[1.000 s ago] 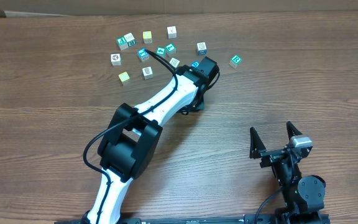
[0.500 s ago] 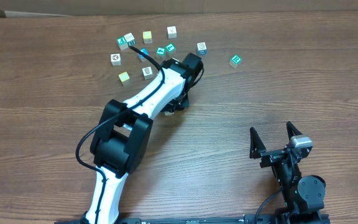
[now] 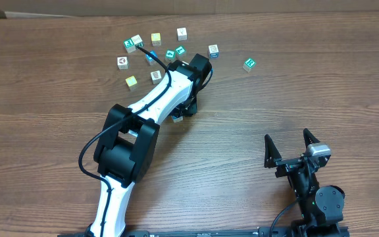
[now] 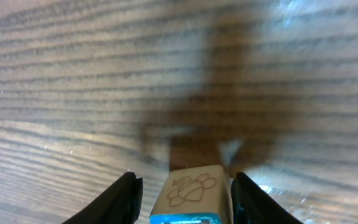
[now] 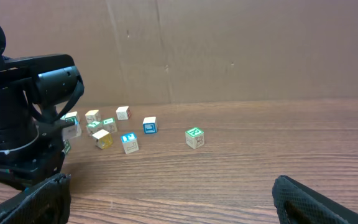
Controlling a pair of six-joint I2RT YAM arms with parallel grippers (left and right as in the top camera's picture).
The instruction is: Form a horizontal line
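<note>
My left gripper [image 4: 186, 182] holds a tiny wooden cube [image 4: 194, 193] between its fingers, just above the wood. The cube has a pale face with a paw-like drawing and a blue face towards the camera. In the overhead view this gripper [image 3: 184, 110] sits below the scattered cubes, under its own wrist. No straight row shows. Loose cubes lie apart: a blue one [image 3: 151, 56], two teal ones [image 3: 170, 54] [image 3: 180, 50] and a white one [image 3: 213, 50]. My right gripper [image 3: 288, 139] is open and empty near the front right, as the right wrist view [image 5: 173, 208] also shows.
A teal-green cube [image 3: 249, 64] lies alone to the right. Yellow cubes [image 3: 156, 38] [image 3: 131, 81] and white cubes [image 3: 122, 62] [image 3: 181, 33] sit in the cluster. The left arm [image 3: 156, 99] crosses the table's middle and hides some cubes. A cardboard wall [image 5: 229, 50] stands behind.
The left arm has swung to the left, and its gripper moved left along the table. The blue cube that lay beside its wrist no longer shows. The right arm has not moved.
</note>
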